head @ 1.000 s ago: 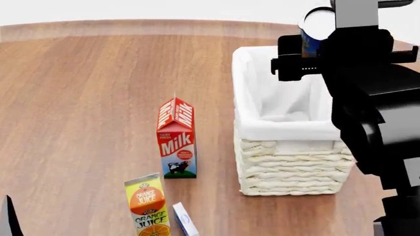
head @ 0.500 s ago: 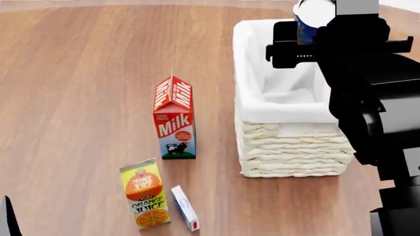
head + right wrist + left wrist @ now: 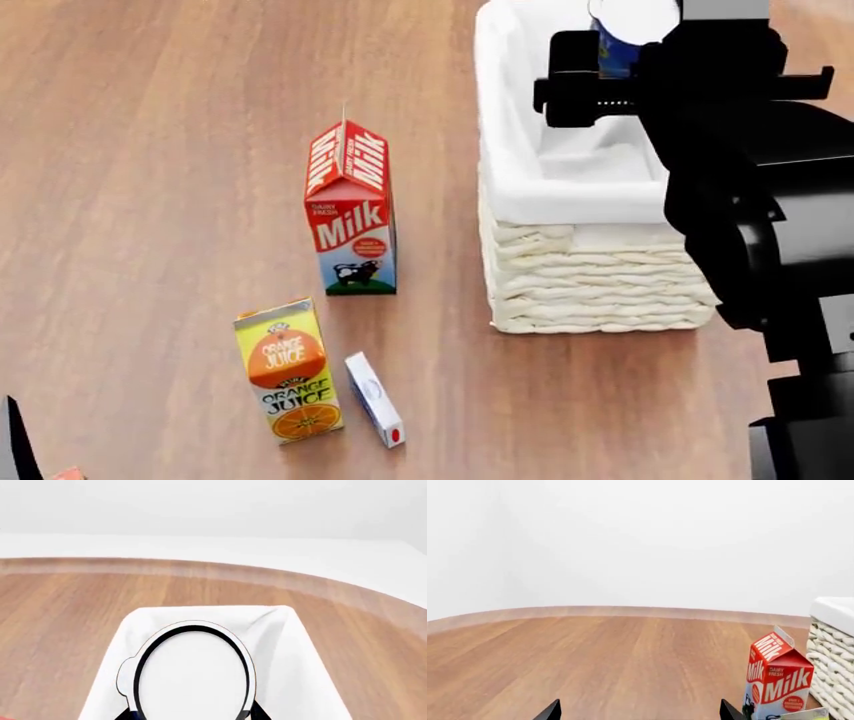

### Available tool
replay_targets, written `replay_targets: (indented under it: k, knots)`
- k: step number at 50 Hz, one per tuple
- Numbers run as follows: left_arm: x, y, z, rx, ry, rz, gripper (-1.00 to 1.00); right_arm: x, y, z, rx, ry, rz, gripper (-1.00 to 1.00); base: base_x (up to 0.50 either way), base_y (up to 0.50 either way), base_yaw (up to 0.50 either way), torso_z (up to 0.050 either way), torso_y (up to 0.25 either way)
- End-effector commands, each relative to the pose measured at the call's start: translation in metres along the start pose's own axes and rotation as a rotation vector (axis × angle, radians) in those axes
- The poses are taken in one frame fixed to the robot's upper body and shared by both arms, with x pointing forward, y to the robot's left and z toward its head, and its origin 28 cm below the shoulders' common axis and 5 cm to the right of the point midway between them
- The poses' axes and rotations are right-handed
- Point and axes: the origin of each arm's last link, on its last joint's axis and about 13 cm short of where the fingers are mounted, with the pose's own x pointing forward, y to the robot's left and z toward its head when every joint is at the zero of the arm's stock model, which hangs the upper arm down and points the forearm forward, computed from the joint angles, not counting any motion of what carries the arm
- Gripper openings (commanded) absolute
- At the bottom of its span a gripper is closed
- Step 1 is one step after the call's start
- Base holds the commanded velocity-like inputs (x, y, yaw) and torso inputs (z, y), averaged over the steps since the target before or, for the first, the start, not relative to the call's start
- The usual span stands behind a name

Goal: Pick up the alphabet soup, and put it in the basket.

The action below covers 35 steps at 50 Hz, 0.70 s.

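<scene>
Right tool [image 3: 617,60] grips the alphabet soup [image 3: 627,30] above the basket [image 3: 587,270]; left tool [image 3: 637,715] stands wide at the near left, far from the milk carton [image 3: 777,680].

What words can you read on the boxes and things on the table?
"Milk", with "DAIRY FRESH" above it, on the front of the milk carton; "Milk" again on its sloped top.
"ORANGE JUICE", printed twice, on the orange juice carton.
The small white box beside the juice has markings too small to read.
The alphabet soup held in the right gripper shows no readable label here.
</scene>
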Motion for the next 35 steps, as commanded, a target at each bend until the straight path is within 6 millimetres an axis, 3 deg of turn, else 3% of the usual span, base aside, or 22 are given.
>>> replay_targets:
  k: [1,13,22,35]
  knots:
    - [0.002,0.003,0.002,-0.004,0.002,0.026,1.0,0.0,0.004,0.008,-0.011,-0.039,0.012,-1.0,0.0,0.0,0.0,0.0,0.0]
    - [0.001,0.002,0.001,-0.01,0.005,0.023,1.0,-0.007,0.003,0.017,-0.007,-0.063,-0.005,-1.0,0.0,0.0,0.0,0.003,-0.113]
    - [0.0,0.002,-0.001,-0.011,0.009,0.016,1.0,-0.011,0.004,0.041,-0.036,-0.069,-0.032,-1.0,0.0,0.0,0.0,0.0,0.0]
    - [-0.002,0.003,0.0,-0.005,-0.018,0.028,1.0,0.0,-0.004,0.053,-0.052,-0.033,-0.084,-1.0,0.0,0.0,0.0,0.0,-0.037]
